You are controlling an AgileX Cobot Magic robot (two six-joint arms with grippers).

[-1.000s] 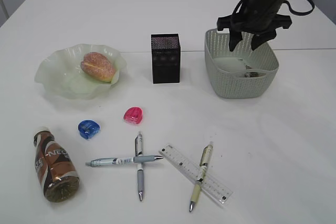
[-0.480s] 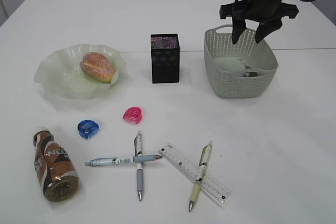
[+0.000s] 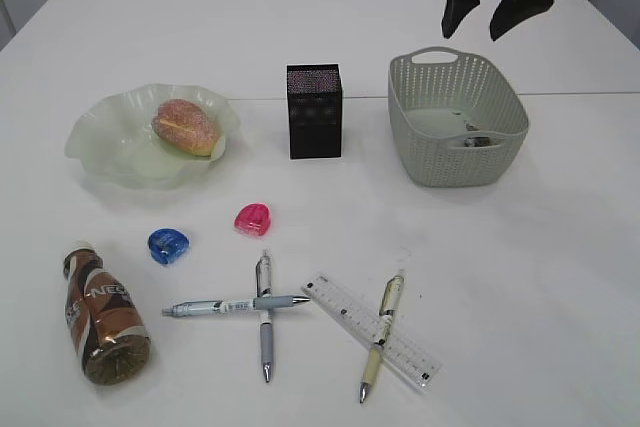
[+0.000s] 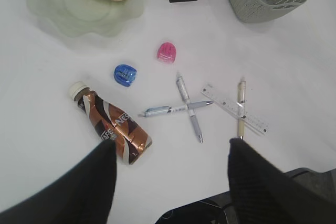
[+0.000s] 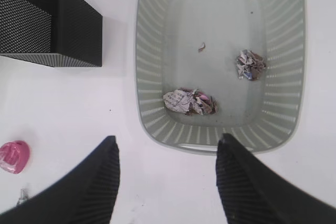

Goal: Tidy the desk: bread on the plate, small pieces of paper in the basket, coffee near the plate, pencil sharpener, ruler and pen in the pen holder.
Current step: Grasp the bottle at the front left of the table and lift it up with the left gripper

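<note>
**Paper in basket, stationery loose**

On the white table, the basket holds crumpled paper; bread sits on the plate. The coffee, ruler and pens lie loose. Right gripper spread, empty, above the basket; left gripper spread, empty.

Matt white desk, smooth. The plate looks translucent, glossy; the bread has a rough speckled crust. Black mesh pen holder, woven-look plastic basket (crumpled paper inside), clear plastic ruler, shiny-wrapped coffee.
</note>
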